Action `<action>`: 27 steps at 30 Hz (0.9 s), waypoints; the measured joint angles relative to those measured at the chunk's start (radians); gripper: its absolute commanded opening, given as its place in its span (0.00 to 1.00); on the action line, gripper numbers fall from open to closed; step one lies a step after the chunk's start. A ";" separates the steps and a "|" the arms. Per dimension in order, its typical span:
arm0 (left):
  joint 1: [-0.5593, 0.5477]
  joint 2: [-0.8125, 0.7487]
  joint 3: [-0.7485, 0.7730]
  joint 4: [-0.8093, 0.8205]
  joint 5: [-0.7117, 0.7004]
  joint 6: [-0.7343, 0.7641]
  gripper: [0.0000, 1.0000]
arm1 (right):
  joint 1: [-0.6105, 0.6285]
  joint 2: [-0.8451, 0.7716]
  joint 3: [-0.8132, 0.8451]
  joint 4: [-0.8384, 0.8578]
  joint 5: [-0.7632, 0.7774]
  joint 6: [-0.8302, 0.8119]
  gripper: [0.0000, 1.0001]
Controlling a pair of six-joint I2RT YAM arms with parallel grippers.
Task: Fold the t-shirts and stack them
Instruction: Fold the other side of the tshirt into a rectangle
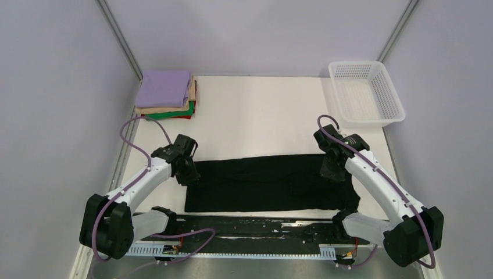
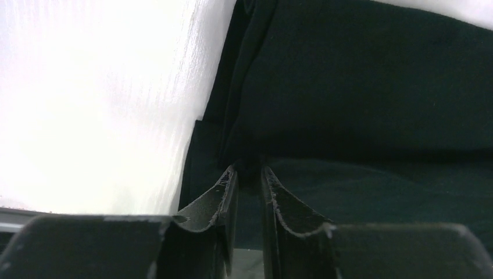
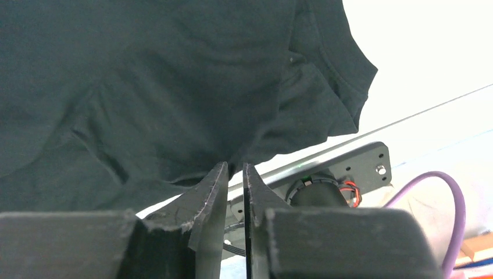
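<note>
A large black t-shirt lies as a long band across the near half of the white table. My left gripper is at its left end and slightly open over a fold of the black cloth; the fingertips are just above the fold. My right gripper is at the shirt's right end, slightly open above the cloth's edge, which lies on the table below the fingertips. A stack of folded t-shirts, lavender on top of tan, green and red, sits at the far left corner.
A white plastic mesh basket stands at the far right corner, with nothing in it. Grey walls close in the table on the left, back and right. The arms' base rail runs along the near edge.
</note>
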 measured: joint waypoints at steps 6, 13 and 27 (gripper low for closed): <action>0.000 -0.014 0.029 -0.065 -0.029 -0.024 0.98 | 0.000 0.010 -0.019 -0.096 -0.023 0.020 0.50; 0.000 -0.101 0.165 -0.130 -0.050 -0.026 1.00 | 0.000 -0.070 0.005 -0.145 -0.021 0.058 1.00; -0.055 0.211 0.190 0.169 0.313 0.064 1.00 | -0.023 -0.070 -0.172 0.391 -0.161 0.105 1.00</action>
